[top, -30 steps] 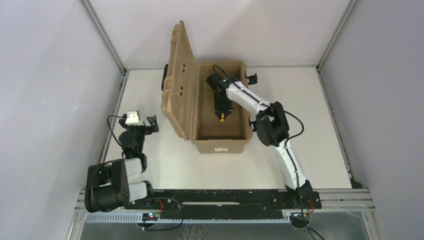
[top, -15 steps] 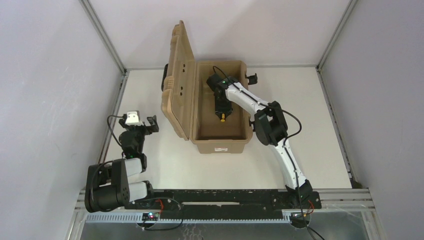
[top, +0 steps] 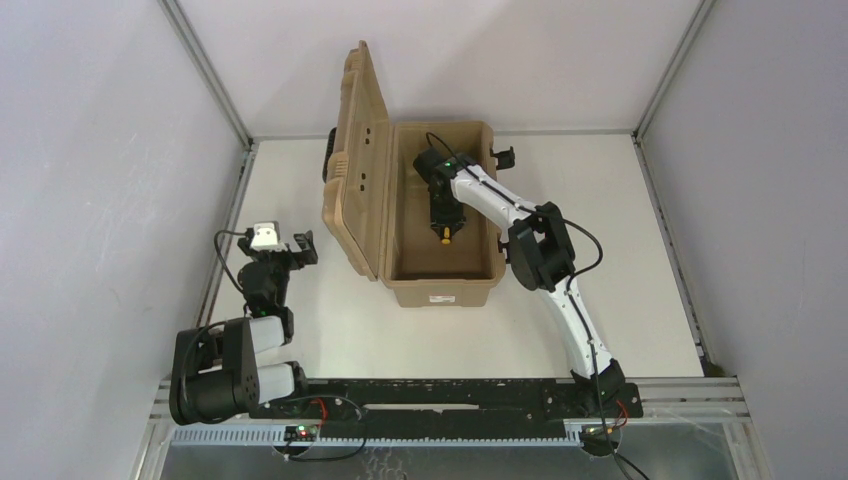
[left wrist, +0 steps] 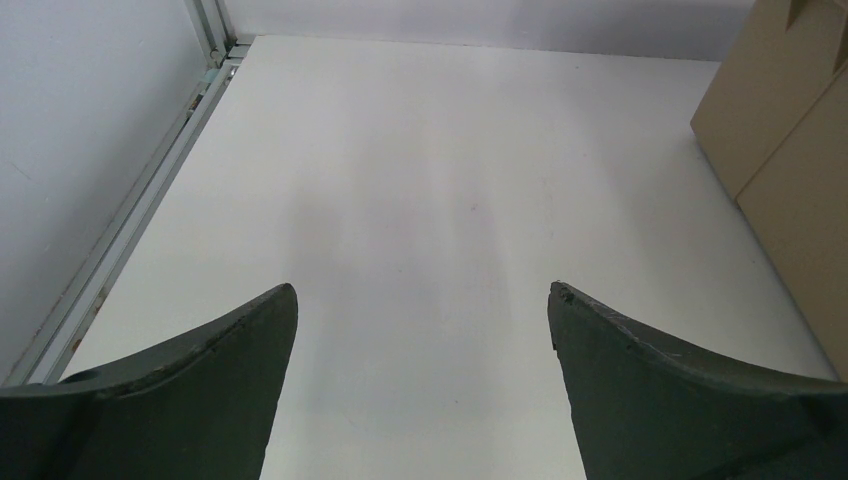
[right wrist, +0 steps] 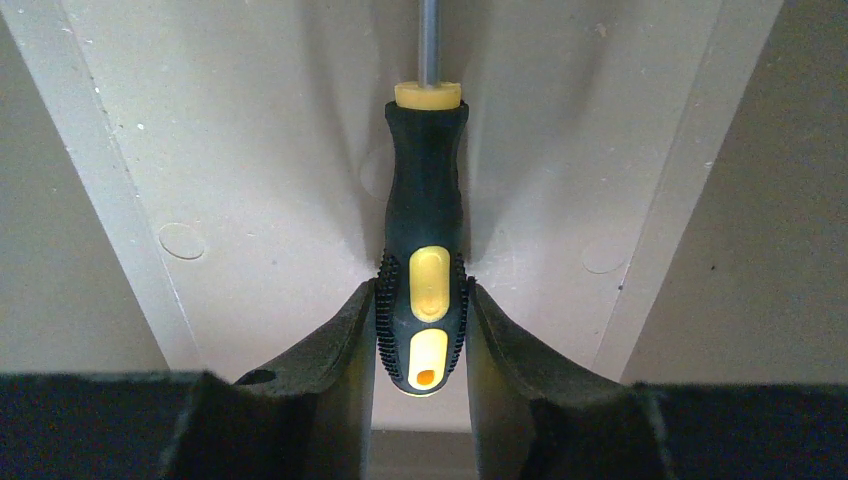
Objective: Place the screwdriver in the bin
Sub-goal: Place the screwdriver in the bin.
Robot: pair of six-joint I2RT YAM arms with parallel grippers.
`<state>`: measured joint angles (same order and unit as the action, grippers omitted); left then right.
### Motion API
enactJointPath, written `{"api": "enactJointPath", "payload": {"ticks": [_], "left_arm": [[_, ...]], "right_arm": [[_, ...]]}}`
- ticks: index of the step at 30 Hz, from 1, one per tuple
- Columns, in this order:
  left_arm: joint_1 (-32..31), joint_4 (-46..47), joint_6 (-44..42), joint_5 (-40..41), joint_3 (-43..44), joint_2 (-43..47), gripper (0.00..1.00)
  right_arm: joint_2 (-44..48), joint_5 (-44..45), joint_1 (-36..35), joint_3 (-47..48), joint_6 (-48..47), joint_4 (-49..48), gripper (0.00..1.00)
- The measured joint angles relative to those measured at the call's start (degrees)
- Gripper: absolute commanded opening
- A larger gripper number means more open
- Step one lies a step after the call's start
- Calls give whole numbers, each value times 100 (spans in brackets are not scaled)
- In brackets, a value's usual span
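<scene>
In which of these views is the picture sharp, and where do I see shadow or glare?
Right wrist: the screwdriver is sharp and evenly lit, while the right gripper looks dark and softer at the bottom edge. Left wrist: pale grey streaks lie on the table, with no hard glare. Top external: the light is even, and the bin is slightly darker inside.

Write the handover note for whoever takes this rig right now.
Left gripper: open, holding nothing, over the white table.
Right gripper: shut on the yellow-and-black-handled screwdriver, inside the large tan plastic bin, lid open.
Done: screwdriver carried into the bin.
Left: open the right gripper to release it, then back out of the bin.
</scene>
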<state>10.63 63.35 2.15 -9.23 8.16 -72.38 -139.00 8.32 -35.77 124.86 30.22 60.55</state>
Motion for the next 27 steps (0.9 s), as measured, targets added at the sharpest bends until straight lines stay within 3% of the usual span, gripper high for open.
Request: {"api": "enactJointPath", "payload": {"ticks": [27], "left_arm": [[0, 0, 0, 0, 0, 0, 100]], "right_arm": [[-22, -35, 66, 0, 11, -2, 61]]}}
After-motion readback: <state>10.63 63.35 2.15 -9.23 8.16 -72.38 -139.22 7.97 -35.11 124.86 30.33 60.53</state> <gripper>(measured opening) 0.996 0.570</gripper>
